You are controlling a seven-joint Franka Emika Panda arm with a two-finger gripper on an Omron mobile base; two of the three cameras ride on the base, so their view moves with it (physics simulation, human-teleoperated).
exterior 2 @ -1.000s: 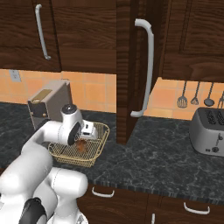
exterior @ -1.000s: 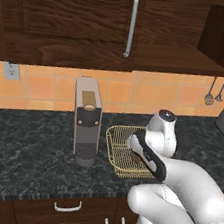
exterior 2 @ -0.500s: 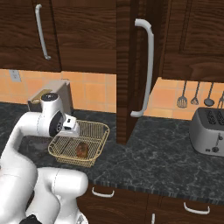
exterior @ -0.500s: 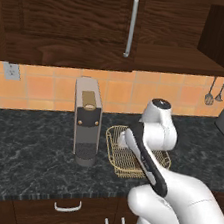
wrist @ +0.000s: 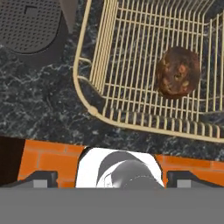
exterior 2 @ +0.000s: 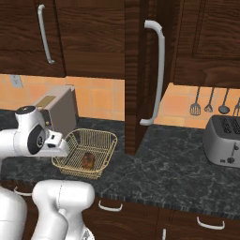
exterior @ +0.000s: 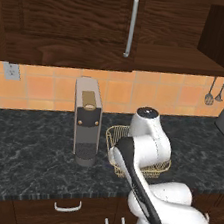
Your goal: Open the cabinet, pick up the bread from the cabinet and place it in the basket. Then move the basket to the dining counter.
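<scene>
The golden wire basket (exterior 2: 106, 146) stands on the black speckled counter beside the coffee machine (exterior 2: 61, 110). The dark-brown bread (exterior 2: 87, 160) lies inside it, also seen as bread (wrist: 178, 72) on the basket's mesh floor (wrist: 131, 74). My gripper (wrist: 113, 179) hangs open above the counter just outside the basket's corner, nothing between its fingertips (wrist: 41, 178). In the left base view my arm covers most of the basket (exterior: 113, 134). The cabinet door (exterior 2: 138, 70) with its long silver handle (exterior 2: 158, 70) stands swung open. The dining counter is out of view.
A silver toaster (exterior 2: 224, 140) sits at the right on the counter (exterior 2: 168, 164). Kitchen utensils (exterior 2: 208, 101) hang on the orange tiled wall. The coffee machine's round drip tray (wrist: 30, 26) is close to the basket. Drawers with short handles (exterior: 67, 208) run below the counter.
My hand has risen out of the basket and pulled back toward the coffee machine side. The bread stays lying in the basket, and the jaws have spread slightly wider.
</scene>
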